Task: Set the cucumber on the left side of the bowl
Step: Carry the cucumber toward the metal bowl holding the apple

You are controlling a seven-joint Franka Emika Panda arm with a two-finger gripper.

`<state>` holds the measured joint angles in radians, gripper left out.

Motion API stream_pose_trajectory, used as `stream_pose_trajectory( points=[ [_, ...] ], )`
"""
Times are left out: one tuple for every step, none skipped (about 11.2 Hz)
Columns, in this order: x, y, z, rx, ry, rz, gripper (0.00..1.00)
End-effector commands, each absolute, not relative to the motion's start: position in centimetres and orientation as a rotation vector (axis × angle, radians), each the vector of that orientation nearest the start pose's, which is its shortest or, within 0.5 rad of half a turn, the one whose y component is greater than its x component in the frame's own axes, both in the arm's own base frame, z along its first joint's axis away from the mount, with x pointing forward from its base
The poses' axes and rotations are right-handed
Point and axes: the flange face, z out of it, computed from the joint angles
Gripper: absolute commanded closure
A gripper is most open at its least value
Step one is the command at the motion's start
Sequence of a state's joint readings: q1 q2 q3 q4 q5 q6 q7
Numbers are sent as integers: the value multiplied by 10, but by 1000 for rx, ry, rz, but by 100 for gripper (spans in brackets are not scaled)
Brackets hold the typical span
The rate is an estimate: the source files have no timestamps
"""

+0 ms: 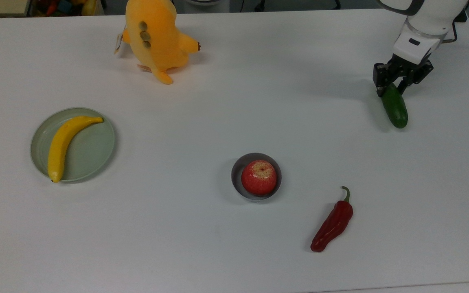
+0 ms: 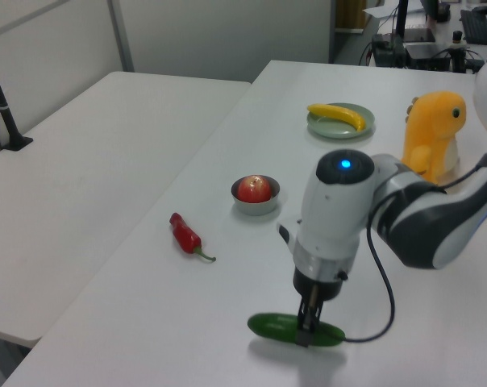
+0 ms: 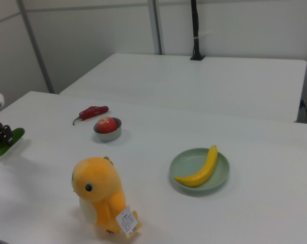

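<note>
**Cucumber gripped and raised at the desk's far corner**

The cucumber [image 1: 395, 106] is clamped near its middle by the hand [image 1: 397, 83], and in the left view it hangs level above its own shadow, so I judge it just clear of the desk [image 1: 218, 114]. It sits at the top view's upper right, well apart from the bowl [image 1: 237, 167].

To carry well, I would keep it level and high enough to pass over the apple [image 1: 259, 177] in the bowl, since the grip may let either end droop. The open desk on the top view's left of the bowl looks like the goal, though the task's left may run the other way. Lower it fully before letting go, or it may roll.

Counted: one cucumber, one bowl, one apple, one red chili [image 1: 333, 223], one banana [image 1: 65, 140] on one green plate [image 1: 96, 152], one orange plush toy [image 1: 153, 34].
</note>
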<state>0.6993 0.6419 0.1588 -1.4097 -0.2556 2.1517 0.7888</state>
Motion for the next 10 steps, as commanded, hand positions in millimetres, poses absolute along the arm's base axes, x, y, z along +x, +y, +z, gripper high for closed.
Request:
stream_pose_trajectory(
  points=[
    [542, 498, 378, -3081, -131, -352, 100],
    [558, 483, 385, -3075, -125, -370, 100],
    [575, 466, 394, -3067, -110, -395, 100],
    [593, 446, 400, -3064, -82, -413, 100],
    [612, 421, 400, -3070, -66, -421, 100],
    [627, 401, 402, -3071, -79, -436, 100],
    [640, 381, 403, -3066, -80, -453, 100],
    [652, 364, 403, -3055, -78, -464, 100],
    [665, 344, 403, -3042, -71, -491, 100],
    [672, 333, 402, -3038, -68, -505, 100]
  ],
)
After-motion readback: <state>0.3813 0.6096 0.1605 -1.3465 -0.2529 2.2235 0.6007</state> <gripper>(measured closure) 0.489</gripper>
